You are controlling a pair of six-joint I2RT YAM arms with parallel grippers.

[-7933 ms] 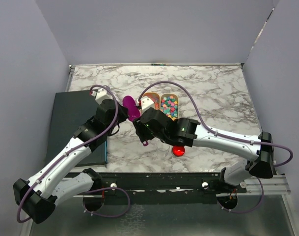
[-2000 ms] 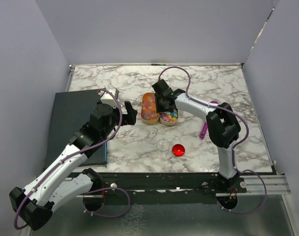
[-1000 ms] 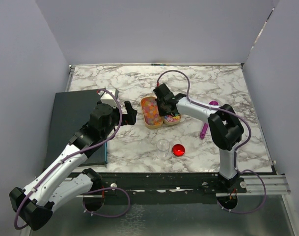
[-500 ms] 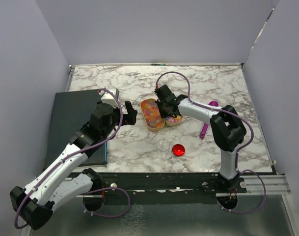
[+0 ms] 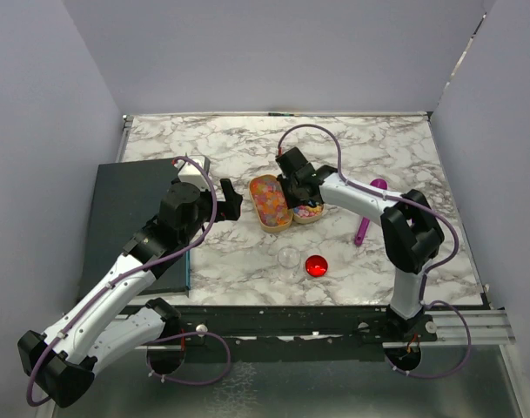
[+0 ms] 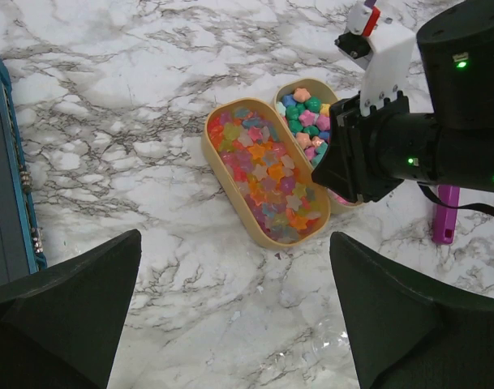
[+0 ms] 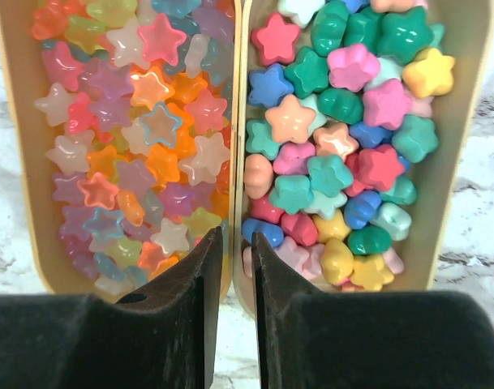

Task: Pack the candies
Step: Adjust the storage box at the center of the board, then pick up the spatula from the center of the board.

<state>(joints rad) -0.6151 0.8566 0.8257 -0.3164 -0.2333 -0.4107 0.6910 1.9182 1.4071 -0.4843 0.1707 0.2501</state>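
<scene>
Two tan oval trays lie side by side mid-table, both full of candies. The left tray (image 7: 27, 162) holds translucent star candies (image 7: 133, 121). The right tray (image 7: 453, 162) holds opaque pastel candies (image 7: 344, 121). My right gripper (image 7: 237, 239) points down at their near ends, one finger in each tray. The two touching walls run between the fingers, which are slightly parted. From above, the right gripper (image 5: 292, 193) covers the seam. My left gripper (image 6: 234, 237) hangs wide open and empty, above and left of the trays (image 5: 271, 202).
A purple scoop (image 5: 366, 222) lies right of the trays. A small clear cup (image 5: 288, 257) and a shiny red lid (image 5: 315, 266) sit nearer the front edge. A dark flat case (image 5: 130, 218) covers the table's left side.
The right gripper's fingers have parted a little around the tray walls. The trays have shifted slightly. The left arm has stayed put.
</scene>
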